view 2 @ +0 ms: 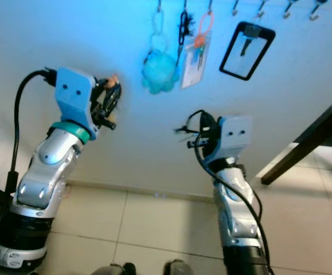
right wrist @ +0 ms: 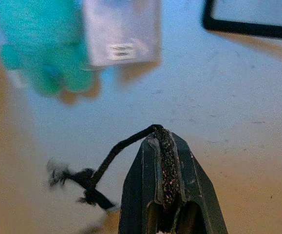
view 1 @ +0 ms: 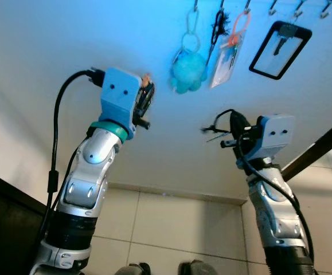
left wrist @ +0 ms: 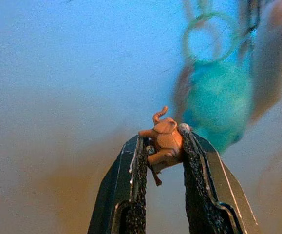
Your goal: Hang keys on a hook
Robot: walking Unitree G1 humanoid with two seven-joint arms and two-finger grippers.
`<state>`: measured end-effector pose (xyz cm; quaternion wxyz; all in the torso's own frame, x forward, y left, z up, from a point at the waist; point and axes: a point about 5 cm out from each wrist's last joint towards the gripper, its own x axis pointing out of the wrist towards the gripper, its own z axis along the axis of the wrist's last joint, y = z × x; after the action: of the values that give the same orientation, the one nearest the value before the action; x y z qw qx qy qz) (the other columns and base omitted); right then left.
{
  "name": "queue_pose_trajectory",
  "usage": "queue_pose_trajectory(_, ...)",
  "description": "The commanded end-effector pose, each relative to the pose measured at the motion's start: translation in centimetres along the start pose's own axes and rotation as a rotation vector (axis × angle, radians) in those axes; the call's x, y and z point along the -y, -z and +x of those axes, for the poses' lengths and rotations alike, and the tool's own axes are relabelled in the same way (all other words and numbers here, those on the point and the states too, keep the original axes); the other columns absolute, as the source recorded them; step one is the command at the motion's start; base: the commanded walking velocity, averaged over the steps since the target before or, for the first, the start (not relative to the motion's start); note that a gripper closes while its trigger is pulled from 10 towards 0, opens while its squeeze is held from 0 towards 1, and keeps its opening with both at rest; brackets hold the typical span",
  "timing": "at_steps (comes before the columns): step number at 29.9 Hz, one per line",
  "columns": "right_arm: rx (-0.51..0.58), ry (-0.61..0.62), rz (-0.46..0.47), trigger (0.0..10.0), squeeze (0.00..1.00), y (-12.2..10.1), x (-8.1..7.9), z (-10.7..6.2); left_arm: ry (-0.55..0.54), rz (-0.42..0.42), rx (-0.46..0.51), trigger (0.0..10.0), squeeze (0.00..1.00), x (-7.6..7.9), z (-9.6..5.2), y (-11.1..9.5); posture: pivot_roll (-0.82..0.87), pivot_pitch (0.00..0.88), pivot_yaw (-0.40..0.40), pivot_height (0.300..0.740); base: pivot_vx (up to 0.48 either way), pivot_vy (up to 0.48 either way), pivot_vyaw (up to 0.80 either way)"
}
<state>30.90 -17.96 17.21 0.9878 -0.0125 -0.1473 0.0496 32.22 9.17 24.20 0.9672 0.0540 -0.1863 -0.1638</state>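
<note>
Both arms are raised toward a pale wall (view 1: 68, 34) lit blue near the top, where a row of hooks (view 1: 273, 8) carries several hanging things. The left gripper (left wrist: 162, 146) is clamped on a small orange-brown figure (left wrist: 164, 142), which sits pinched between the tips of its two black fingers (left wrist: 131, 180); in the head views this gripper (view 1: 145, 94) is held just below and to the left of the hanging things. The right gripper (right wrist: 161, 141) has its fingers pressed together on a black cord (right wrist: 121, 148) that trails off to a frayed knot; it is lower on the wall, under the card. On the hooks hang a teal plush toy (view 1: 188, 73) on a ring, a black strap (view 1: 217, 26), a clear card holder (view 1: 226, 60) on an orange loop, and a black rectangular frame (view 1: 280, 48). Beige tiled floor (view 1: 177, 223) lies below.
</note>
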Motion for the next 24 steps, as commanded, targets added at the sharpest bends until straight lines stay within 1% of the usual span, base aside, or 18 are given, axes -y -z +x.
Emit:
queue_pose_trajectory(1, -0.013, -0.002, -0.005, 10.0, 0.00, 0.4, -0.1, -0.4, 0.028, 0.004, 0.061, 10.0, 0.00, 0.0, -0.6, -0.8, -0.01, 0.084, 0.132, 0.740, 0.000, 0.000, 0.00)
queue_pose_trajectory(3, -0.028, -0.014, -0.016, 10.0, 0.00, 0.8, -0.1, -0.8, 0.092, -0.038, 0.095, 10.0, 0.00, 0.4, -1.3, -1.3, -0.02, 0.078, 0.123, 0.740, 0.000, 0.000, 0.00)
queue_pose_trajectory(4, -0.028, -0.014, -0.016, 10.0, 0.00, 0.8, -0.1, -0.8, 0.092, -0.038, 0.095, 10.0, 0.00, 0.4, -1.3, -1.3, -0.02, 0.078, 0.123, 0.740, 0.000, 0.000, 0.00)
queue_pose_trajectory(6, -0.036, -0.018, -0.030, 10.0, 0.00, 1.2, 0.0, -1.3, 0.144, -0.060, 0.105, 10.0, 0.00, 1.0, -1.8, -1.5, -0.01, 0.078, 0.116, 0.740, 0.000, 0.000, 0.00)
queue_pose_trajectory(8, -0.018, -0.015, -0.058, 10.0, 0.00, 1.0, 0.4, -1.7, 0.153, -0.061, 0.103, 10.0, 0.00, 1.5, -1.9, -1.3, -0.01, 0.078, 0.116, 0.740, 0.000, 0.000, 0.00)
queue_pose_trajectory(11, -0.018, -0.015, -0.058, 10.0, 0.00, 1.0, 0.4, -1.7, 0.153, -0.061, 0.103, 10.0, 0.00, 1.5, -1.9, -1.3, -0.01, 0.078, 0.116, 0.740, 0.000, 0.000, 0.00)
queue_pose_trajectory(12, 0.004, -0.004, -0.086, 10.0, 0.00, 0.7, 0.6, -1.9, 0.150, -0.058, 0.099, 10.0, 0.00, 1.8, -1.7, -1.1, -0.02, 0.071, 0.106, 0.740, 0.000, 0.000, 0.00)
queue_pose_trajectory(13, 0.004, -0.004, -0.086, 10.0, 0.00, 0.7, 0.6, -1.9, 0.150, -0.058, 0.099, 10.0, 0.00, 1.8, -1.7, -1.1, -0.02, 0.071, 0.106, 0.740, 0.000, 0.000, 0.00)
queue_pose_trajectory(14, 0.034, 0.004, -0.113, 10.0, 0.00, 0.1, 0.8, -1.9, 0.147, -0.067, 0.096, 10.0, 0.00, 2.2, -1.5, -0.9, -0.02, 0.071, 0.106, 0.740, 0.000, 0.000, 0.00)
queue_pose_trajectory(15, 0.081, 0.015, -0.139, 10.0, 0.00, -1.1, 1.0, -1.6, 0.156, -0.086, 0.093, 10.0, 0.00, 2.9, -1.2, -0.7, -0.04, 0.067, 0.098, 0.740, 0.000, 0.000, 0.00)
queue_pose_trajectory(16, 0.081, 0.015, -0.139, 10.0, 0.00, -1.1, 1.0, -1.6, 0.156, -0.086, 0.093, 10.0, 0.00, 2.9, -1.2, -0.7, -0.04, 0.067, 0.098, 0.740, 0.000, 0.000, 0.00)
queue_pose_trajectory(18, 0.170, 0.035, -0.175, 10.0, 0.00, -3.5, 1.4, -1.2, 0.177, -0.106, 0.083, 10.0, 0.00, 4.0, -1.0, -0.3, -0.07, 0.067, 0.085, 0.740, 0.000, 0.000, 0.00)
queue_pose_trajectory(19, 0.170, 0.035, -0.175, 10.0, 0.00, -3.5, 1.4, -1.2, 0.177, -0.106, 0.083, 10.0, 0.00, 4.0, -1.0, -0.3, -0.07, 0.067, 0.085, 0.740, 0.000, 0.000, 0.00)
queue_pose_trajectory(20, 0.197, 0.038, -0.187, 10.0, 0.00, -4.3, 1.4, -1.2, 0.183, -0.102, 0.065, 10.0, 0.00, 4.3, -1.0, 0.2, -0.07, 0.067, 0.085, 0.740, 0.000, 0.000, 0.00)
queue_pose_trajectory(21, 0.197, 0.038, -0.187, 10.0, 0.00, -4.3, 1.4, -1.2, 0.183, -0.102, 0.065, 10.0, 0.00, 4.3, -1.0, 0.2, -0.07, 0.067, 0.085, 0.740, 0.000, 0.000, 0.00)
queue_pose_trajectory(23, 0.207, 0.020, -0.210, 10.0, 0.00, -4.6, 1.1, -1.8, 0.189, -0.085, 0.019, 10.0, 0.00, 4.5, -1.5, 1.4, -0.09, 0.066, 0.080, 0.740, 0.000, 0.000, 0.00)
queue_pose_trajectory(24, 0.207, 0.020, -0.210, 10.0, 0.00, -4.6, 1.1, -1.8, 0.189, -0.085, 0.019, 10.0, 0.00, 4.5, -1.5, 1.4, -0.09, 0.066, 0.080, 0.740, 0.000, 0.000, 0.00)
